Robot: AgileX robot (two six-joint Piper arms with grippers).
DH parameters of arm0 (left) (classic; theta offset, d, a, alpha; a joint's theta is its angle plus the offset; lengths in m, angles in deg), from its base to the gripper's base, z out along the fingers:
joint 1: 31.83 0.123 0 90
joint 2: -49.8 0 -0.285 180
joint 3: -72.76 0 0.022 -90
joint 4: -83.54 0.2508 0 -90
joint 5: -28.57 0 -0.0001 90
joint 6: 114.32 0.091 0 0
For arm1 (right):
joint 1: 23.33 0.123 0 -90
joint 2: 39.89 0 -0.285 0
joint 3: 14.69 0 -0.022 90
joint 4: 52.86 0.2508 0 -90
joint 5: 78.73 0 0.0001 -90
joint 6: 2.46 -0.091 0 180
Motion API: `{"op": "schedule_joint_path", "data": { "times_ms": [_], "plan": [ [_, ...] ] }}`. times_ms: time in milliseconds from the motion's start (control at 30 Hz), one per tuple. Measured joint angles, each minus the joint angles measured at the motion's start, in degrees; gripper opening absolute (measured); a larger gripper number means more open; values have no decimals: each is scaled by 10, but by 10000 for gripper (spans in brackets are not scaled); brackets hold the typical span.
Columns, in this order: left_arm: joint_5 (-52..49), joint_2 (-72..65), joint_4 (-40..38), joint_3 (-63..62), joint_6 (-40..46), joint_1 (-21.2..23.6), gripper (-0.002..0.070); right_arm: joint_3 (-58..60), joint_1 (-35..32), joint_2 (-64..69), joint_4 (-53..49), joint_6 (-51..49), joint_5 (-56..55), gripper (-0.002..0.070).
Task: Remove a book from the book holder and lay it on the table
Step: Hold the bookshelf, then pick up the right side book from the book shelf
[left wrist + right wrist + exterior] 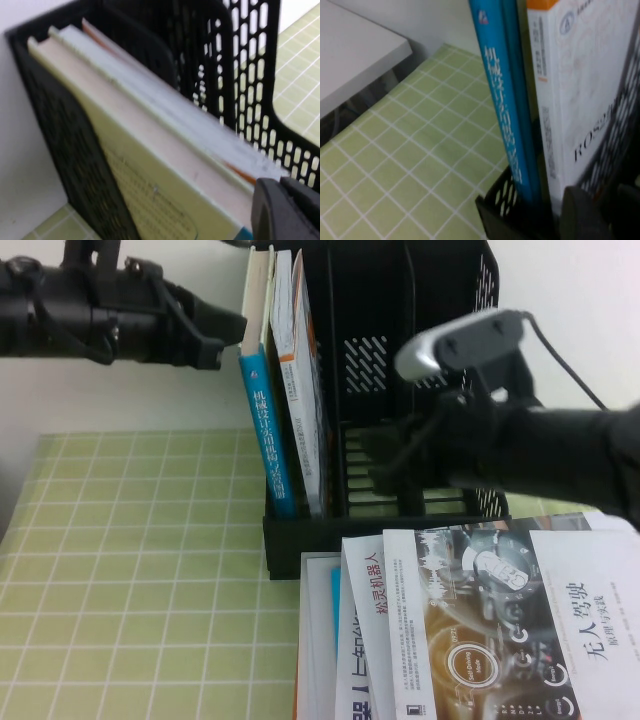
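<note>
Reaching my left gripper [232,332] to the blue book [268,430] top in the book holder [400,390], finger opening untellable; right gripper [385,472] waits low, likewise untellable.

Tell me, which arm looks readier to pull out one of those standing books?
Probably the left. The left gripper hovers right at the top of the blue-spined book in the black book holder. The right gripper is moving at the holder's empty slots.
</note>
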Motion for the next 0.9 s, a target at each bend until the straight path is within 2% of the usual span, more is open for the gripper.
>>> {"op": "schedule_joint_path", "data": {
  "times_ms": [167,267,500,733,900],
  "plan": [
    [-18,0,-6,-14,11,0,-3,-94,0,68,14,1,2,304],
    [-24,0,-6,-16,15,-2,-3,-146,0,105,15,2,3,382],
    [-27,-18,9,-18,20,-5,-3,-213,0,171,19,3,9,417],
    [-23,-29,12,-18,12,-5,-3,-222,5,194,30,4,6,418],
    [-22,-31,9,-19,8,-5,-3,-224,15,202,33,10,-38,418]
  ]
}}
